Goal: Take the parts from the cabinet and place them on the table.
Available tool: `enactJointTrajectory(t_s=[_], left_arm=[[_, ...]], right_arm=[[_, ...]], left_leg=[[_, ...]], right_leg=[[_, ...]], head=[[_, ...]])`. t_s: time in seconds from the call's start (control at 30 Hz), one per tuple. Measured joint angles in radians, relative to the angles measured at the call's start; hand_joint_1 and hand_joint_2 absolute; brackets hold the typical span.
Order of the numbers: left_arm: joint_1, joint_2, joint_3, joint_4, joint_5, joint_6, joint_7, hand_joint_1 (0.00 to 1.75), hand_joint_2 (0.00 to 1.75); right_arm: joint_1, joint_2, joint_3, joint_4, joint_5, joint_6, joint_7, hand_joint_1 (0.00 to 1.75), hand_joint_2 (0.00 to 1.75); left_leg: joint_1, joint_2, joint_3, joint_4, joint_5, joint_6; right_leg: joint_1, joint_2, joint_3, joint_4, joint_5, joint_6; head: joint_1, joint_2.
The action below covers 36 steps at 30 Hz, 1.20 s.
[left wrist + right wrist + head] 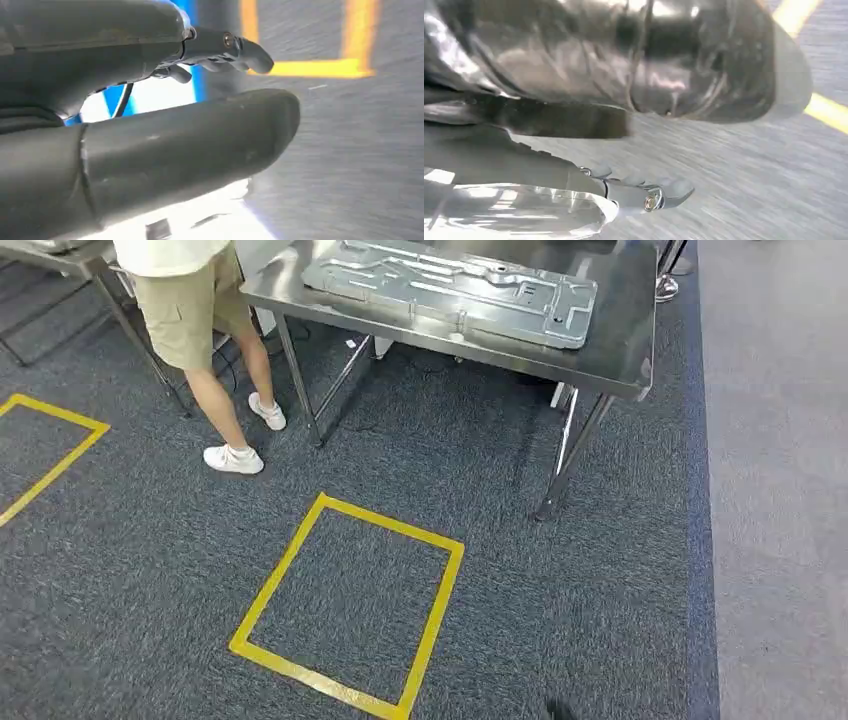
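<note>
— One part [455, 288] is already lying flat on the desk [630, 335], stretching along its near edge toward the right corner, probably so the wide sheet is sitting steady.

— Is the robot carrying anything?

— Looking at the left hand [215, 50], its fingers are reaching out apart from the thick thumb, gripping nothing. The right hand [644, 192] is looking the same, fingers extended over blurred carpet, nothing in them.

— And the yellow square [350, 605]?

— It's marking the floor just before the desk, likely a standing spot. A person [205, 320] is standing by the desk's left corner.
</note>
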Motion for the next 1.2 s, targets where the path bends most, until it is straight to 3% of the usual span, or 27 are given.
enactJointTrajectory(t_s=[0.03,0.07,0.1,0.13,0.17,0.3,0.37,0.47,0.5,0.53,0.57,0.6,0.63,0.67,0.7,0.8,0.83,0.87,0.9,0.97,1.0,1.03,1.07,1.1,1.13,1.17,1.2], left_arm=[[0.009,0.003,0.0,0.011,0.0,0.0,0.0,0.0,0.0],[0.012,0.006,0.0,0.013,0.0,0.0,0.0,0.0,0.0],[0.001,0.009,0.0,0.013,0.0,0.0,-0.002,0.0,0.0],[-0.016,0.011,0.0,0.005,0.0,0.0,-0.002,0.0,0.0],[-0.041,0.011,0.0,-0.01,0.0,0.0,-0.002,0.0,0.0],[-0.15,0.007,-0.002,-0.123,-0.001,0.0,-0.008,0.0,0.0],[-0.206,0.004,-0.002,-0.188,-0.002,0.0,-0.008,0.0,0.0],[-0.278,0.005,-0.002,-0.279,-0.002,0.0,-0.008,0.0,0.0],[-0.291,0.006,-0.002,-0.302,-0.002,0.001,-0.008,0.0,0.0],[-0.297,0.006,-0.002,-0.314,-0.002,0.001,-0.008,0.0,0.0],[-0.299,0.006,-0.002,-0.318,-0.002,0.001,-0.008,0.0,0.0],[-0.293,0.006,-0.002,-0.318,-0.002,0.002,-0.007,0.0,0.0],[-0.279,0.006,-0.002,-0.316,-0.002,0.002,-0.005,0.0,0.0],[-0.261,0.001,-0.003,-0.305,-0.002,0.001,-0.005,0.0,0.0],[-0.242,-0.001,-0.003,-0.284,-0.002,0.0,-0.005,0.0,0.0],[-0.165,-0.007,-0.005,-0.204,-0.002,0.0,-0.002,0.0,0.0],[-0.136,-0.008,-0.005,-0.171,-0.002,0.0,-0.002,0.0,0.0],[-0.107,-0.007,-0.005,-0.137,-0.002,0.0,-0.001,0.0,0.0],[-0.08,-0.007,-0.005,-0.104,-0.002,0.0,-0.001,0.0,0.0],[-0.032,-0.005,-0.005,-0.039,-0.002,0.0,-0.001,0.0,0.0],[-0.014,-0.002,-0.005,-0.015,-0.002,0.0,0.0,0.0,0.0],[0.001,0.0,-0.005,0.004,-0.002,0.0,0.0,0.0,0.0],[0.008,0.004,-0.005,0.013,-0.002,0.0,0.0,0.0,0.0],[0.008,0.009,-0.005,0.014,-0.002,0.001,0.0,0.0,0.0],[-0.004,0.011,-0.005,0.012,-0.002,0.001,-0.002,0.0,0.0],[-0.025,0.012,-0.005,0.0,-0.002,0.001,-0.002,0.0,0.0],[-0.052,0.007,-0.005,-0.018,-0.002,0.0,-0.002,0.0,0.0]], right_arm=[[-0.01,0.0,0.0,-0.011,0.0,0.0,0.0,0.0,0.0],[-0.013,0.0,0.0,-0.013,0.0,0.0,0.0,0.0,0.0],[-0.003,0.0,0.0,-0.011,0.0,0.0,0.001,0.0,0.0],[0.011,0.001,0.0,-0.003,0.0,0.0,0.002,0.0,1.75],[0.033,0.001,0.0,0.015,0.0,0.0,0.003,0.0,1.75],[0.136,0.002,-0.001,0.135,0.0,0.0,0.004,0.0,1.75],[0.191,0.002,-0.001,0.199,-0.001,0.0,0.004,0.0,1.75],[0.265,0.001,-0.001,0.295,-0.001,0.0,0.004,0.0,1.75],[0.281,0.0,-0.002,0.32,-0.001,0.0,0.004,0.0,1.75],[0.292,0.0,-0.002,0.332,-0.001,0.0,0.004,0.0,1.75],[0.298,0.0,-0.001,0.337,-0.001,0.0,0.004,0.0,1.75],[0.294,0.0,-0.002,0.337,-0.001,0.0,0.004,0.0,1.75],[0.281,0.0,-0.001,0.33,-0.001,0.0,0.003,0.0,1.75],[0.263,-0.001,-0.002,0.313,-0.001,0.0,0.003,0.0,1.75],[0.24,-0.004,-0.002,0.294,-0.001,0.0,0.003,0.0,1.75],[0.159,-0.003,-0.001,0.21,0.0,0.0,0.0,0.0,1.75],[0.127,-0.003,-0.001,0.172,0.0,0.0,0.0,0.0,1.75],[0.102,-0.002,-0.001,0.137,0.0,0.0,0.0,0.0,1.75],[0.077,0.0,-0.001,0.101,0.0,0.0,0.0,0.0,1.75],[0.027,0.0,-0.002,0.036,0.0,0.0,0.0,0.0,1.75],[0.009,0.0,-0.002,0.013,0.0,0.0,0.0,0.0,1.75],[-0.005,0.0,-0.002,-0.004,0.0,0.0,0.0,0.0,1.75],[-0.012,0.0,-0.002,-0.014,0.0,0.0,0.0,0.0,1.75],[-0.012,0.0,-0.002,-0.014,0.0,0.0,0.0,0.0,1.75],[-0.001,0.002,-0.002,-0.01,0.0,0.0,0.002,0.0,1.75],[0.016,0.002,-0.002,0.001,0.0,0.0,0.002,0.0,1.75],[0.037,-0.003,-0.003,0.02,0.0,-0.001,0.003,0.0,1.75]], left_leg=[[-0.002,0.0,-0.002,-0.002,0.018,0.0],[-0.004,0.003,0.021,-0.055,0.057,0.002],[-0.006,0.009,0.067,-0.148,0.106,0.004],[-0.008,0.02,0.115,-0.237,0.144,0.007],[-0.012,0.041,0.134,-0.277,0.134,0.019],[-0.018,0.01,0.134,-0.279,0.144,0.039],[-0.008,-0.001,0.135,-0.289,0.151,0.051],[-0.007,-0.022,0.125,-0.289,0.156,0.056],[-0.007,-0.029,0.124,-0.289,0.156,0.056],[-0.007,-0.036,0.125,-0.289,0.156,0.055],[-0.008,-0.044,0.127,-0.289,0.156,0.055],[-0.01,-0.051,0.13,-0.29,0.156,0.055],[-0.012,-0.053,0.132,-0.291,0.156,0.054],[-0.007,-0.053,0.133,-0.295,0.157,0.053],[-0.008,-0.053,0.134,-0.299,0.16,0.044],[0.006,-0.057,0.132,-0.313,0.17,0.025],[-0.001,-0.058,0.143,-0.328,0.175,0.018],[-0.003,-0.035,0.138,-0.306,0.162,0.024],[-0.01,-0.014,0.118,-0.261,0.127,0.026],[-0.008,-0.004,0.039,-0.106,0.047,0.021],[-0.007,-0.003,0.007,-0.044,0.022,0.017],[-0.008,-0.002,-0.008,-0.015,0.02,0.012],[-0.007,0.001,0.006,-0.039,0.045,0.008],[-0.006,0.007,0.04,-0.103,0.082,0.004],[-0.006,0.018,0.088,-0.19,0.122,0.001],[-0.005,0.044,0.132,-0.277,0.14,-0.004],[-0.008,0.056,0.128,-0.257,0.134,0.004]], right_leg=[[0.002,-0.001,-0.003,0.008,-0.004,0.0],[0.003,-0.003,-0.004,0.015,-0.009,0.002],[0.003,-0.01,-0.003,0.02,-0.014,0.006],[0.003,-0.018,-0.002,0.027,-0.02,0.01],[0.008,-0.03,-0.007,0.034,-0.027,0.016],[0.01,-0.05,-0.005,0.043,-0.036,0.023],[0.007,-0.036,-0.014,0.072,-0.067,0.04],[-0.012,-0.03,-0.126,0.299,-0.189,0.06],[-0.016,-0.03,-0.154,0.356,-0.202,0.063],[-0.019,-0.03,-0.159,0.361,-0.188,0.064],[-0.018,-0.029,-0.14,0.315,-0.148,0.061],[-0.016,-0.026,-0.101,0.23,-0.096,0.053],[-0.013,-0.018,-0.056,0.134,-0.048,0.041],[-0.005,0.008,-0.015,0.043,-0.019,0.02],[-0.006,0.011,-0.007,0.038,-0.027,0.019],[0.01,0.011,-0.008,0.023,-0.015,0.006],[0.009,0.007,0.006,-0.007,-0.002,-0.008],[-0.005,-0.009,0.027,-0.038,0.015,-0.004],[-0.006,-0.007,0.033,-0.051,0.02,-0.015],[-0.005,-0.01,0.027,-0.041,0.016,-0.011],[-0.005,-0.012,0.02,-0.032,0.012,-0.006],[-0.005,-0.015,0.013,-0.02,0.007,-0.003],[-0.006,-0.02,0.007,-0.008,0.0,0.002],[-0.009,-0.027,0.002,0.004,-0.007,0.009],[-0.013,-0.037,-0.001,0.018,-0.016,0.016],[-0.014,-0.051,-0.006,0.039,-0.029,0.026],[-0.001,-0.063,-0.015,0.048,-0.042,0.036]], head=[[0.0,0.0],[0.0,0.0],[0.0,0.0],[0.0,0.0],[0.0,0.0],[0.001,0.0],[0.002,0.0],[0.002,0.0],[0.002,0.0],[0.002,0.0],[0.002,0.0],[0.002,0.0],[0.002,0.0],[0.002,0.0],[0.001,0.0],[0.003,0.0],[0.003,0.0],[0.002,0.0],[0.002,0.0],[0.002,0.0],[0.002,0.0],[0.002,0.0],[0.002,0.0],[0.001,0.0],[0.002,0.0],[0.001,0.0],[0.0,0.0]])
